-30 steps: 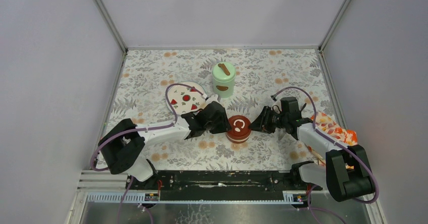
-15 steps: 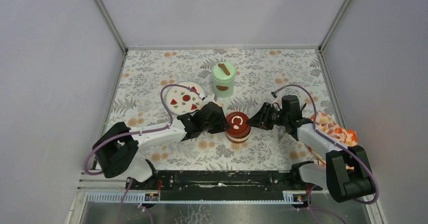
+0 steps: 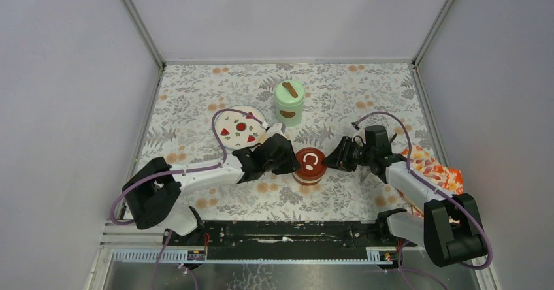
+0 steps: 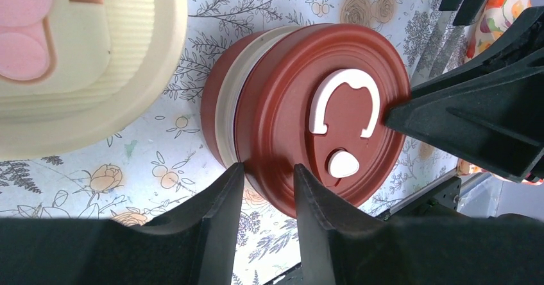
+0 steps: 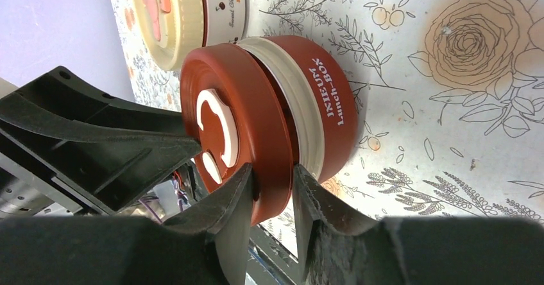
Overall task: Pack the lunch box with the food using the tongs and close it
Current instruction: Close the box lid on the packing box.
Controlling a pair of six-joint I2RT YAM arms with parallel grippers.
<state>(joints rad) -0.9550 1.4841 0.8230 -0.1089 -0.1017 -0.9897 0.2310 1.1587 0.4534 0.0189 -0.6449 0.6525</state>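
Observation:
A dark-red lid (image 3: 309,162) with a white C-shaped handle tops a small red lunch box bowl (image 5: 333,115) with a cream band. My left gripper (image 4: 266,168) is shut on the lid's rim from the left. From the opposite side my right gripper (image 5: 272,169) is shut on the same rim. In the top view the left gripper (image 3: 292,162) and right gripper (image 3: 330,161) flank the lid. A cream-lidded bowl (image 4: 83,60) stands just behind. The mint-green jar (image 3: 289,102) stands shut further back. Tongs and food are out of view.
A white plate with red fruit pictures (image 3: 240,128) lies behind the left arm. A flowered orange cloth (image 3: 432,166) sits at the right edge beside the right arm. The table carries a floral cover (image 3: 340,100).
The left arm has shifted a little to the right and the right gripper has barely moved. Both stay clamped on the red lid, which has barely moved.

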